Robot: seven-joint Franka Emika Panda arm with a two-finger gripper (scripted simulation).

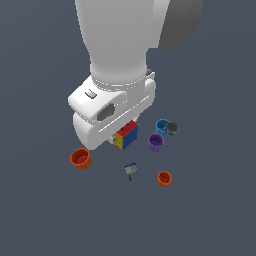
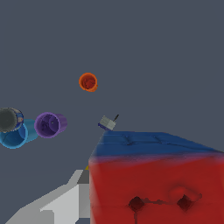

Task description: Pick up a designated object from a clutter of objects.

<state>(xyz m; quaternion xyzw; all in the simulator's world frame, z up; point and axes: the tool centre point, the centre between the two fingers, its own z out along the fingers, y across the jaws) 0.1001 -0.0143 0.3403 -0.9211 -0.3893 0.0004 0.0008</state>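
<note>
Looking out from the wrist, met first the multicoloured cube (image 2: 153, 175), close enough to fill the near corner: red face toward the lens with dark pits in it, blue face turned away behind. Found one pale grey finger (image 2: 65, 201) right against the red face's edge; saw no second finger, so could not tell whether clamped on the cube or merely beside it, nor how wide the opening stood. Beyond the cube, lay the small grey hammer-like piece (image 2: 107, 124), apart from the blue face. Farther off to one side, showed the purple cup (image 2: 49, 124) tipped with its mouth to the camera, just beside the blue cup (image 2: 17, 135), and the dark grey disc (image 2: 8, 119) overlapping the blue cup's rim. Farthest of all, stood a small orange cup (image 2: 88, 82) alone on the grey floor (image 2: 166, 52).

From the exterior view, gave what the wrist could not: the white gripper (image 1: 114, 131) low over the clutter, its body hiding all but the fingertips, and the cube (image 1: 127, 135) tucked directly beneath it with yellow, red and blue squares showing. Placed the purple cup (image 1: 156, 142) near the cube toward the exterior view's right, the blue cup (image 1: 161, 127) and disc (image 1: 171, 128) just past it. Revealed also a larger orange cup (image 1: 80, 158) toward the exterior view's left, out of the wrist's sight, plus the hammer-like piece (image 1: 131, 170) and small orange cup (image 1: 164, 178) nearer the camera.
</note>
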